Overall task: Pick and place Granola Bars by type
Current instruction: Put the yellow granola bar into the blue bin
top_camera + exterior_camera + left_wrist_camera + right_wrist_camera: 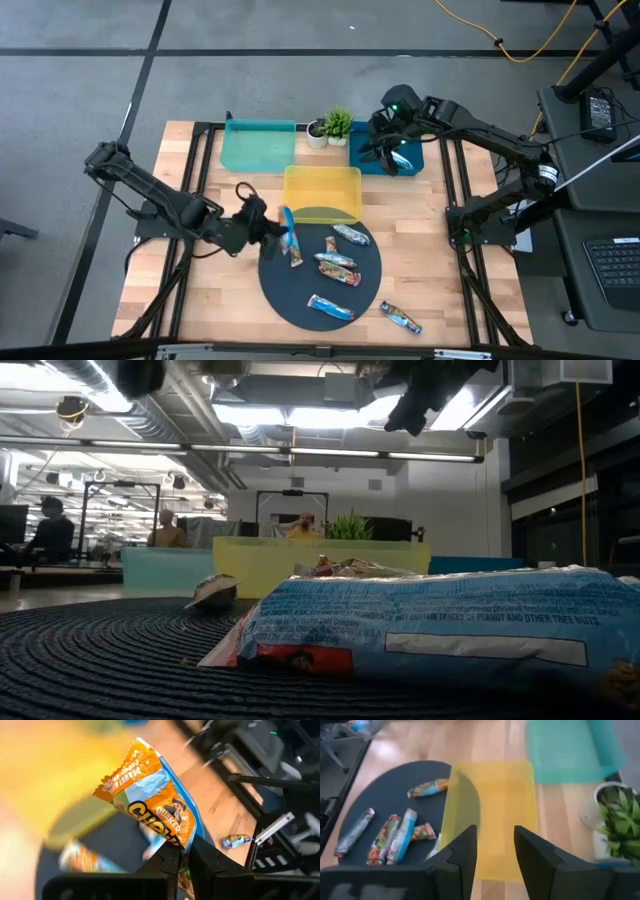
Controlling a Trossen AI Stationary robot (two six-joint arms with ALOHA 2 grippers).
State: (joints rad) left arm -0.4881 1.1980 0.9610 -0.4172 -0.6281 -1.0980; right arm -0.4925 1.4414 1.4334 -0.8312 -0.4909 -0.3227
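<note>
Left tool clamps an orange granola bar above the dark mat; right tool hangs open over the blue tray.

Granola Bars scattered flat; one held aloft.

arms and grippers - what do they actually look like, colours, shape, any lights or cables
Both arms are dark, jointed links. The left gripper and right gripper each have two black, blocky, tapering fingers. A green light glows on the right arm near its wrist; a black cable loops beside the left arm.
</note>
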